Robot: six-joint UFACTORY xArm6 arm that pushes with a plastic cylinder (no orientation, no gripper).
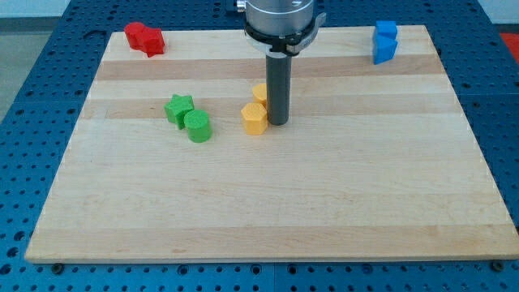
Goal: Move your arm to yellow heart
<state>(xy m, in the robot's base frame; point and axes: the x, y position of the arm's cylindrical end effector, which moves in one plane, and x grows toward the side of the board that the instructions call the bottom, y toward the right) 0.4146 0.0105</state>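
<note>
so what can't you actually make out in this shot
- Upper yellow block: camera view, my rod hides part of it, so its shape is unclear.
- My tip: beside the lower yellow block; contact cannot be told.
- The arm above the rod: cut off by the view's top.

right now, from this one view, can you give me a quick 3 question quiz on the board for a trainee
1. True or false: my tip stands just to the view's right of the front yellow block.
2. Multiple choice: which block sits nearest the board's top right corner? A) red block B) blue block C) green star
3. Fill in: the green star touches a green ____ at its lower right.

Key
1. True. A second yellow block is partly hidden behind the rod, so its shape is unclear.
2. B, the blue block; the red block is at the top left.
3. Cylinder.
</note>
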